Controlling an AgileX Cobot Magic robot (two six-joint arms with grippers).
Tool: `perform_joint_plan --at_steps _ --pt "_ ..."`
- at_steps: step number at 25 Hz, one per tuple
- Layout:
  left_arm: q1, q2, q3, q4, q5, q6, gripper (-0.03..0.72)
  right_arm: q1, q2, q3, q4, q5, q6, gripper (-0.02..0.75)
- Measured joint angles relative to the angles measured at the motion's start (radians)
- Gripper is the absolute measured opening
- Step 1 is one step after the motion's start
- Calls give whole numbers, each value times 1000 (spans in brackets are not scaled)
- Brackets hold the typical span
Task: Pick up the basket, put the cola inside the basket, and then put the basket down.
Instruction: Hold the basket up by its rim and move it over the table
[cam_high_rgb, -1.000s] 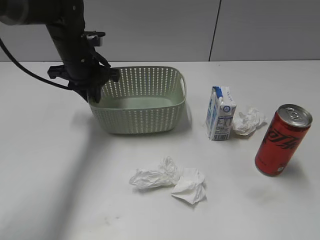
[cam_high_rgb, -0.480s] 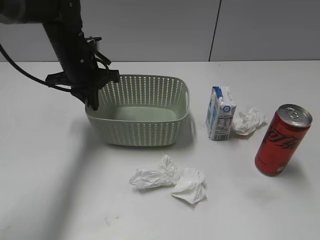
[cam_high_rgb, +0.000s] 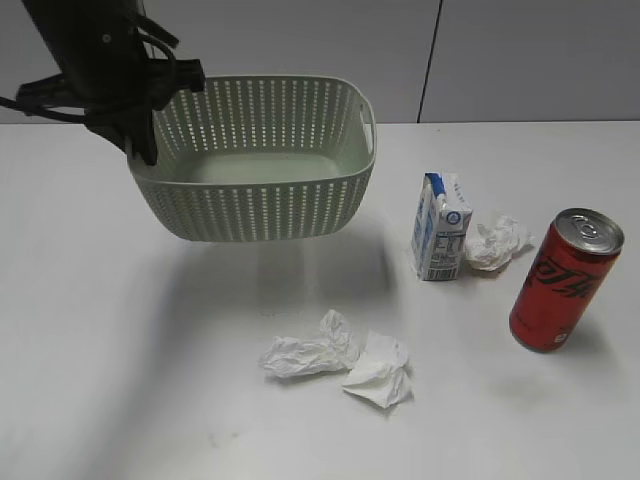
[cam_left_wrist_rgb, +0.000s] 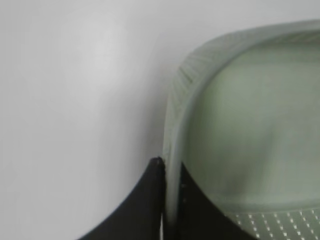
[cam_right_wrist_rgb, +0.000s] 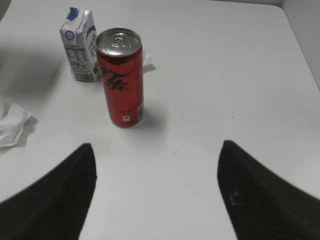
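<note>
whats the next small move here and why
Probably advance the open right claw toward the cola to grip it: the left claw already holds the basket by its rim, off the table, and the can stands upright, untouched, straight ahead.

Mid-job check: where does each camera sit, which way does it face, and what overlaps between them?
Exterior: in front of the table, slanting down; left gripper holds the basket in the air.
Left wrist: on the left arm, looking down its fingers clamped on the basket rim.
Right wrist: on the right arm, looking past open fingers at the cola.
Shared: exterior and right wrist both show cola and carton.
</note>
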Motion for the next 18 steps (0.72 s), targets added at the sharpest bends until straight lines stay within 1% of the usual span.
perform_joint_plan --at_steps 3,7,10,14,18 --pt "-29 -119 142 -5 -12 -15 0 0 0 0 0 0 0 586" --pt "-69 -217 338 -17 -81 -27 0 0 -1 -1 0 0 0 586" --pt "-101 -261 443 -19 -147 -32 0 0 24 -18 11 0 0 586" --pt "-135 -273 522 -57 -209 -42 0 0 149 -64 62 0 0 586" --pt "-144 -274 541 -80 -243 -46 0 0 323 -146 72 0 0 586"
